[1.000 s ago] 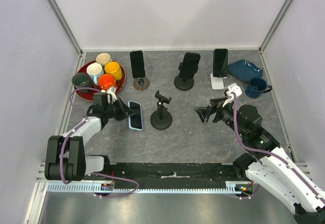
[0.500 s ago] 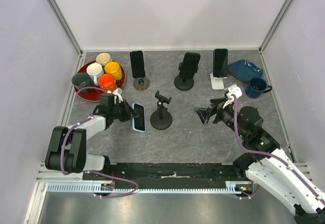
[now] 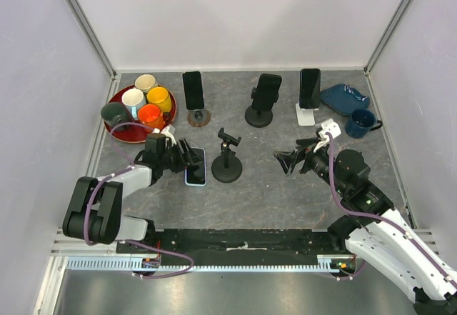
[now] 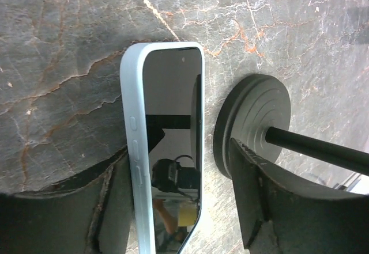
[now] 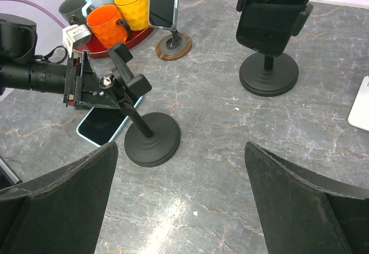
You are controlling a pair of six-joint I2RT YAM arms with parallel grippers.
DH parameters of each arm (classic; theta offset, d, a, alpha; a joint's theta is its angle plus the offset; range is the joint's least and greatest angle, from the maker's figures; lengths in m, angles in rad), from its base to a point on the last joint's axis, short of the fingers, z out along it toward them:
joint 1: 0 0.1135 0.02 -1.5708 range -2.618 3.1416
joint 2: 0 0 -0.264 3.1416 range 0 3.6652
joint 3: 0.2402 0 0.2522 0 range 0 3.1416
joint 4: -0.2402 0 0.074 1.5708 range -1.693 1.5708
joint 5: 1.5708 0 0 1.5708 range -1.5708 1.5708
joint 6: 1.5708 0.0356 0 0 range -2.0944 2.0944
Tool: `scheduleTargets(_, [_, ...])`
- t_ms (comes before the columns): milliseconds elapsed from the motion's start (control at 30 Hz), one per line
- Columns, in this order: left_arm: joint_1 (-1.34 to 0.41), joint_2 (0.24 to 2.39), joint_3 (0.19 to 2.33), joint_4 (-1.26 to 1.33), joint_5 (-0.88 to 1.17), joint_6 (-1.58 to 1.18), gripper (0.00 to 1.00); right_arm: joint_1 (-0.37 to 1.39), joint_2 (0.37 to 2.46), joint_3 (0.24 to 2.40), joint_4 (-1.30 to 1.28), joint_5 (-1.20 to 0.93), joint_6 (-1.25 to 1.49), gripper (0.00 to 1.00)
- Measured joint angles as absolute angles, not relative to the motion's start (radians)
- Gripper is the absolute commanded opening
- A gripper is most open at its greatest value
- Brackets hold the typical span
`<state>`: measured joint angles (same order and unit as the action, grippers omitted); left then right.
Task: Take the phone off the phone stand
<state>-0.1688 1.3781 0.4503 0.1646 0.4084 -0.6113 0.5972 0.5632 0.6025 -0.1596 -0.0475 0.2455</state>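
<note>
A phone [image 3: 196, 166] in a light blue case lies flat, screen up, on the table just left of an empty black phone stand [image 3: 227, 159]. My left gripper [image 3: 187, 156] is low over it and open. In the left wrist view the phone [image 4: 167, 150] sits between the fingers [image 4: 259, 202] with a clear gap on its right, and the stand's round base [image 4: 253, 121] is beside it. My right gripper [image 3: 289, 159] hovers open to the right of the stand [image 5: 144, 136], holding nothing.
Three more phones stand in stands along the back [image 3: 193, 90], [image 3: 266, 93], [image 3: 309, 88]. A red tray [image 3: 118, 135] with several cups sits at the back left. A blue dish [image 3: 343, 97] and blue mug [image 3: 360, 122] are at the back right.
My left gripper slid right with the phone toward the stand's base, then opened, leaving the phone flat on the table. The right arm has not moved.
</note>
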Motion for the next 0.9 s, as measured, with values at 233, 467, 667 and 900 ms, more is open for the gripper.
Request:
scheduleTargets(233, [-0.192, 1.310, 0.445, 0.130, 0.320, -0.607, 0.88, 0.597, 0.553, 0.603, -0.190, -0.029, 0.238, 0.98])
scheduleTargets(467, [-0.234, 1.210, 0.450, 0.012, 0.190, -0.574, 0.96, 0.598, 0.537, 0.620, -0.250, -0.002, 0.223, 0.98])
scheduleTargets(667, [-0.334, 1.122, 0.548, -0.149, 0.105, -0.508, 0.96, 0.597, 0.504, 0.661, -0.316, 0.051, 0.192, 0.98])
scheduleTargets(900, [-0.492, 1.021, 0.794, -0.287, 0.101, -0.380, 0.96, 0.597, 0.439, 0.666, -0.341, 0.129, 0.175, 0.98])
